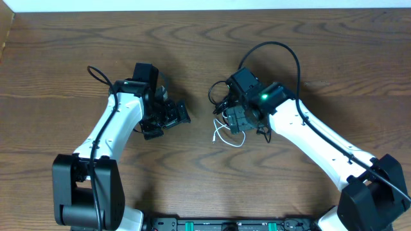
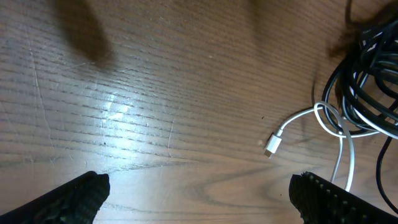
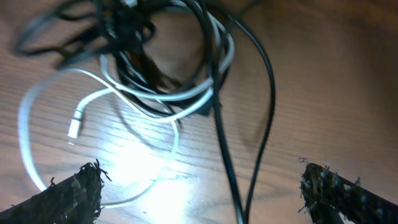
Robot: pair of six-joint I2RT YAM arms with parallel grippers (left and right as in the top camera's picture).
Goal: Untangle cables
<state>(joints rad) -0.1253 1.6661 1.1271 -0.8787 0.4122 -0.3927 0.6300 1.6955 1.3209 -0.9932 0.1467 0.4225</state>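
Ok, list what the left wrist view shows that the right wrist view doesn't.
Left wrist only: bare table ahead of the open left gripper, the bundle off at the right edge. Right wrist only: the bundle close up ahead of the open right gripper, one black cable running down between its jaws. Both: the white plug, its cable tangled into the bundle.

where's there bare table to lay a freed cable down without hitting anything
Bare table runs the whole width along the far edge, and a wide patch lies at the near side between the left arm and right arm. A narrower gap sits between the left gripper and the white cable. It is crowded under the right gripper, where the black cables tangle.
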